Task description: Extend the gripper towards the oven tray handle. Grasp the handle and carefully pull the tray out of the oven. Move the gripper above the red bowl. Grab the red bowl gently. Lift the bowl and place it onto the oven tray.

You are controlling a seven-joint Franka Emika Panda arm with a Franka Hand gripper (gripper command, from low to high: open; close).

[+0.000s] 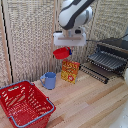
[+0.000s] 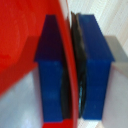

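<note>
Red and glossy, the red bowl (image 1: pixel 61 52) hangs in the air in the exterior view, pinched by its rim in the end effector (image 1: pixel 69 50), above the cereal box (image 1: pixel 70 71) and blue mug (image 1: pixel 49 80) on the wooden bench (image 1: pixel 95 102). On that view's right, the oven (image 1: pixel 116 49) stands open with the oven tray (image 1: pixel 106 61) pulled out. A red mesh basket (image 1: pixel 25 103) sits near that view's lower left.

In the wrist view, both blue fingertips (image 2: pixel 95 70) press the bowl's thin rim (image 2: pixel 67 55) between them.

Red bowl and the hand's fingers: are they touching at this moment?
Touching. In the wrist view, the red bowl has its rim clamped between the two blue fingers, with no gap. In the exterior view, the bowl hangs under the hand.
</note>
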